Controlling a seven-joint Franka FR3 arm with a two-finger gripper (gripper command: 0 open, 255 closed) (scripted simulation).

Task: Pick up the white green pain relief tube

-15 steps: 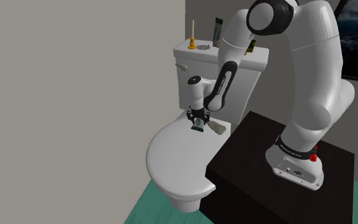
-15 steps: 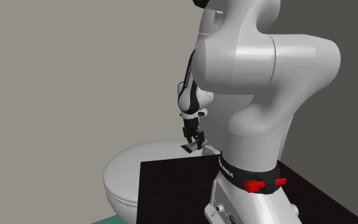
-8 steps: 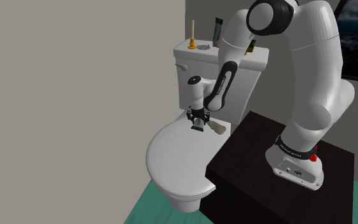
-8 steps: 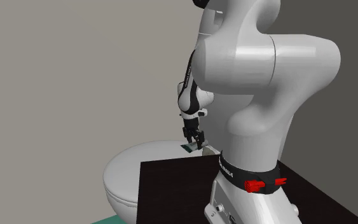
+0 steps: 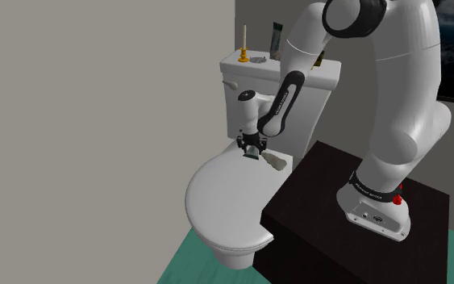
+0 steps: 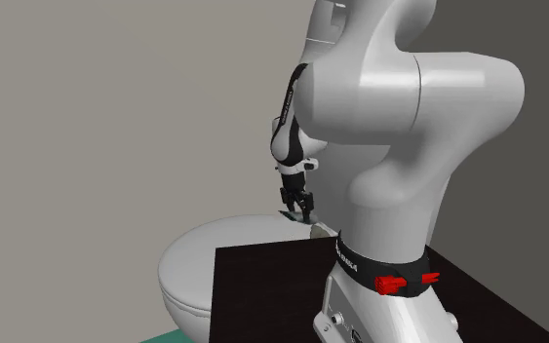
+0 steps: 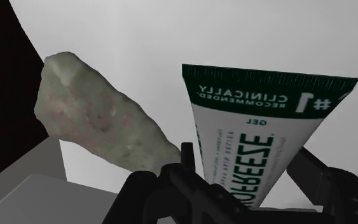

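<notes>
The white arm (image 5: 401,89) rises from its dark stand (image 5: 318,198) at the shoulder view's right, arches high over the toilet tank (image 5: 245,85), then folds down and back toward the near side, so the wrist hangs over the far part of the closed toilet lid (image 5: 221,202). In the second exterior view the arm's big near links hide most of the toilet's tank and part of the stand, and the top of the arm is cut off.

On the lid, just right of the hand in the shoulder view, lies a pale grey-green stone-like lump (image 5: 277,162).

The gripper (image 5: 253,151) points almost straight down. In the wrist view its black fingers (image 7: 313,169) stand narrow and clasp the white and green tube (image 7: 250,127) on both sides, the green crimped end pointing away from the hand toward the lid, with the lump beside it. Whether the tube's end touches the lid is hard to make out.

Small things stand on the tank's top; the arm covers some of them.
</notes>
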